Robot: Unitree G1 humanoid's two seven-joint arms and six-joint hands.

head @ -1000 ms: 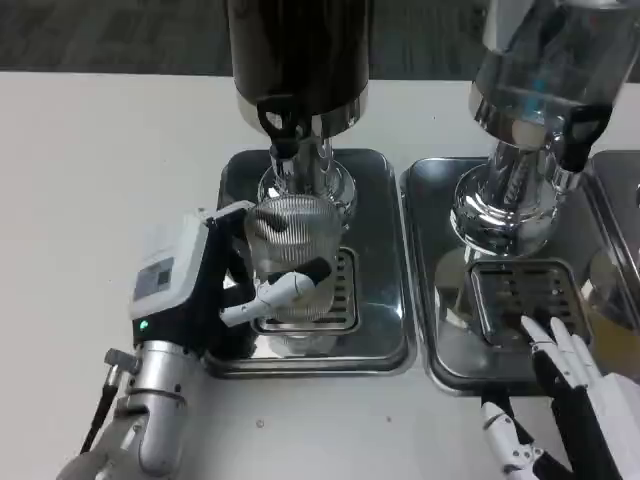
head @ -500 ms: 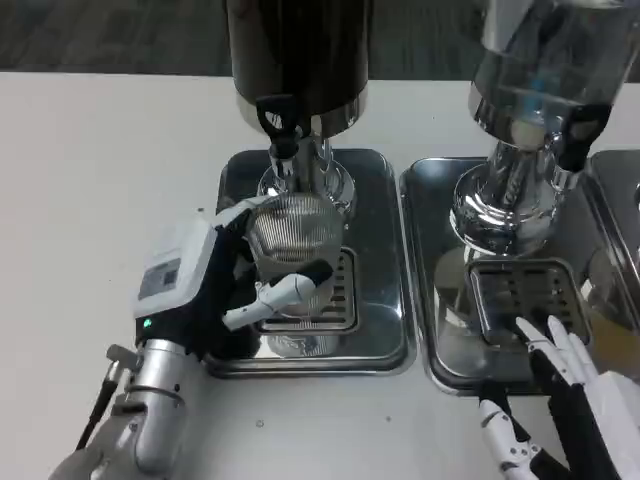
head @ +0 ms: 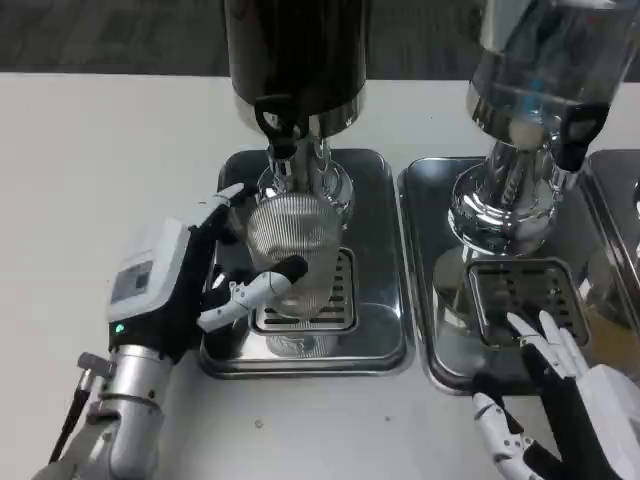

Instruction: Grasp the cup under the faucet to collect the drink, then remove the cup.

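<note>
Left hand (head: 175,285) has let go of the ribbed cup (head: 290,245) under the faucet (head: 283,135).

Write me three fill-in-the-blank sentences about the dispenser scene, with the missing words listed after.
1. The ribbed glass cup has been released by the robot's ____ hand.
2. The cup sits over the drain grate of a metal tray, directly beneath the black ____ of the dark dispenser.
3. The right hand holds nothing, and its fingers are spread near the front edge of the ____ tray.

Missing words: left; faucet; second
</note>
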